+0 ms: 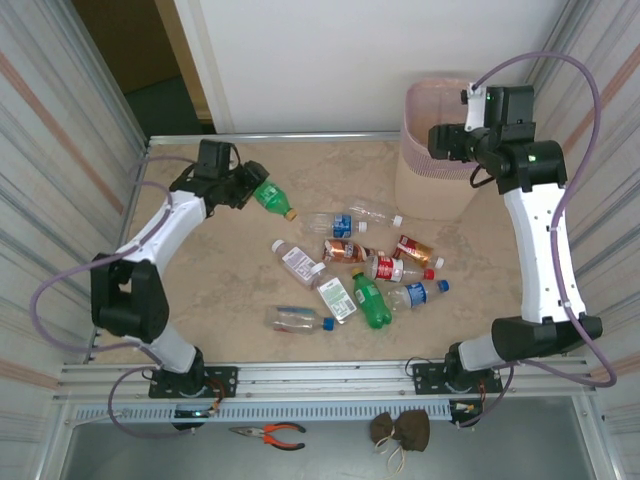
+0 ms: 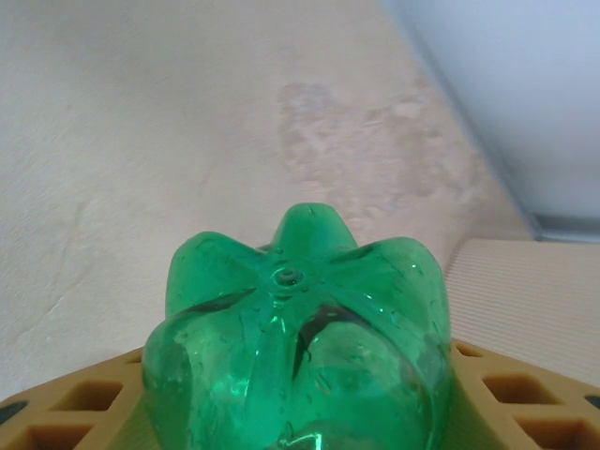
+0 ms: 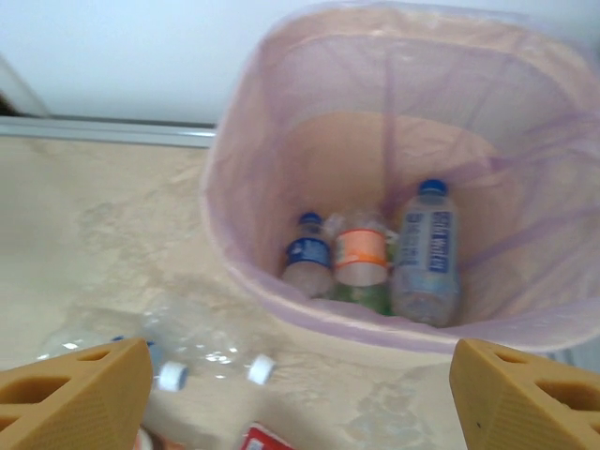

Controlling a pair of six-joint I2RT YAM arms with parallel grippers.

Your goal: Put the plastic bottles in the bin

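Overhead from behind, left wrist close on green bottle (image 2: 300,361), right wrist above shared bin (image 3: 281,103)

rail (image 1: 330,378): aluminium, landmark | pliers (image 1: 268,434): orange-handled, on the nearer side of the rail, left of its middle | pouch (image 1: 400,430): brown (string trailing), nearer side of the rail, right of its middle | tabletop (image 1: 230,290): beige marbled, beyond the rail

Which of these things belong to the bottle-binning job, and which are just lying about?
Job: green plastic bottle in the left end effector; loose plastic bottles on the table; bottles already inside the tall pale pink plastic bin.
Lying about: orange-handled pliers and a small brown cloth pouch.
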